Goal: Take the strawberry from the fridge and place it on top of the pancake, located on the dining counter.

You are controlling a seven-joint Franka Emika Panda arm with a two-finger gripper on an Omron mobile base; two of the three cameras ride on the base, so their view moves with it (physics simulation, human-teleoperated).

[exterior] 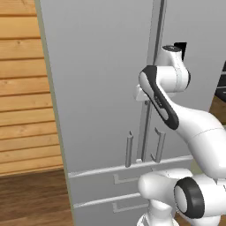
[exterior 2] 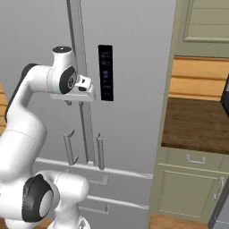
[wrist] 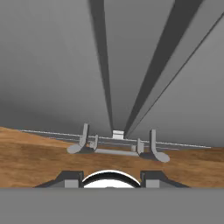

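Left base view: fridge (exterior: 101,88) fills the frame, both doors shut, strawberry presumably inside and hidden. Arm reaches up from 5 o'clock; the hand sits against the seam between the two doors, well above the door handles (exterior: 143,128). Lower handle ends stand at 6 o'clock of the hand, just above the two drawers.

Right base view: tool (exterior 2: 68,102) sits under the wrist, at 9 o'clock of the dark control panel (exterior 2: 105,72), well above the left door's bar. Fingers are mostly masked by the hand, so contact with the door cannot be confirmed from here.

Hand view: camera looks down along the doors; the seam runs from 12 o'clock toward centre, the handles sit near 6 o'clock above the wooden floor (wrist: 35,157). Fingertips (wrist: 72,178) stand well apart with nothing held between them, so the tool reads as open and empty.

Judgement: step in hand is opening the fridge, first of the task. Pancake and dining counter are out of frame.

Next move likely calls for hooking or gripping one bar, then pulling outward in an arc about that door's hinge.
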